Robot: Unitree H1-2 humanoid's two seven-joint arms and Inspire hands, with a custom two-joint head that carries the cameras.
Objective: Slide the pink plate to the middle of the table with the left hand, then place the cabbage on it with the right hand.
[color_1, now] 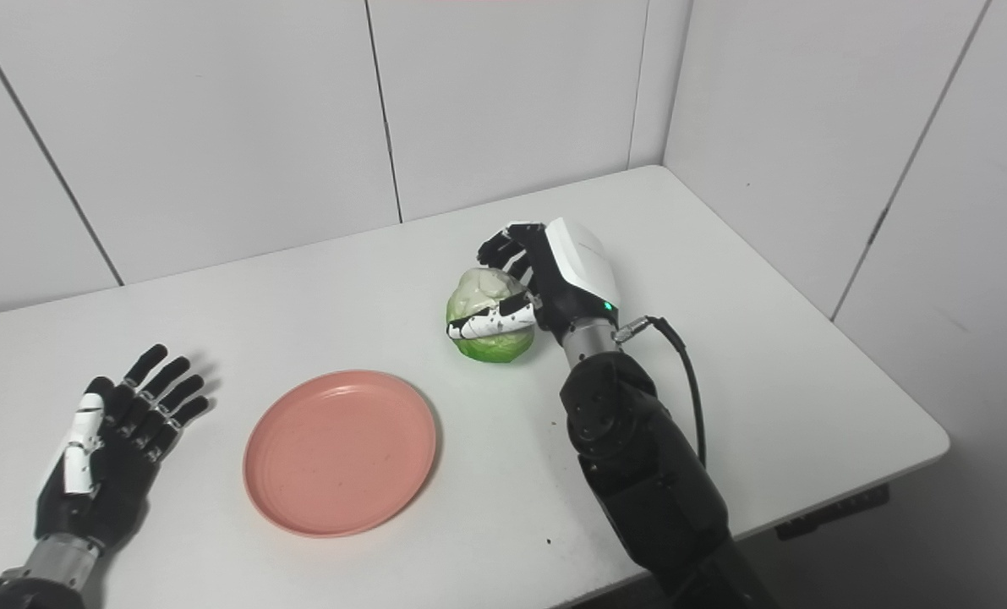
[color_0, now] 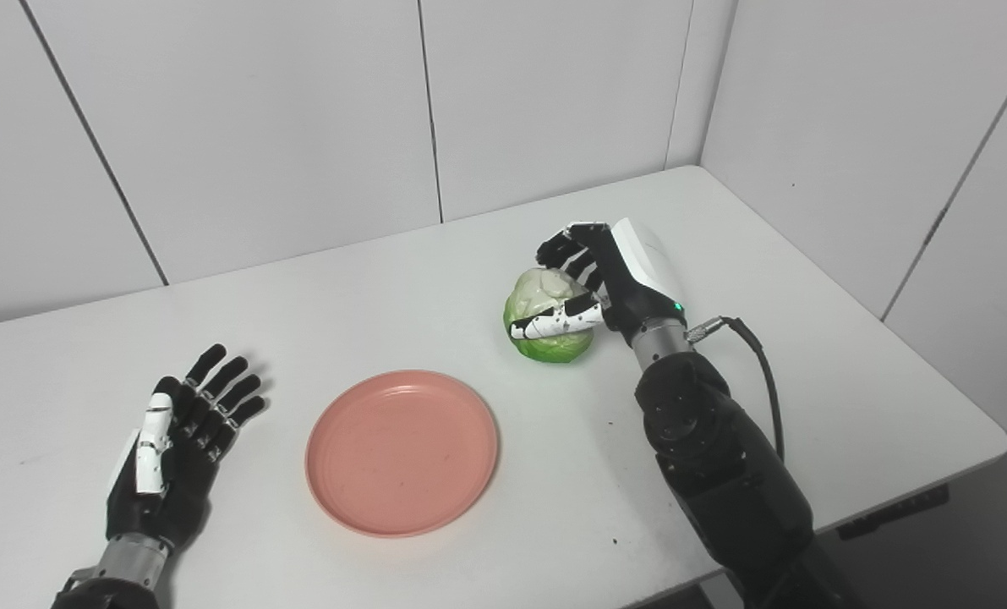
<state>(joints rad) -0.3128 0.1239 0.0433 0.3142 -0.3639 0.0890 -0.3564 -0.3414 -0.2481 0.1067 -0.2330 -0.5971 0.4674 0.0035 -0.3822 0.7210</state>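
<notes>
A: Status, left to right?

B: Left hand [color_0: 169, 444] lies flat on the table [color_0: 850, 372] at the near left, fingers spread, holding nothing. Well apart from the plate.

A: Plate?

B: Pink plate [color_0: 402, 451] sits near the table's middle, toward the front edge, nothing on it. I'd call the slide step done.

A: Cabbage?

B: Cabbage [color_0: 548, 317] is right of the plate and further back, near but not touching it. Looks like it's lifted off the table. Right hand [color_0: 592, 283] is wrapped around it, thumb across the front, fingers over the top and back.

A: So we're at the pick.

B: Yes, grasp looks set. Next move probably needs a clean carry left and toward the front, set down centred on the plate, then let go.
</notes>
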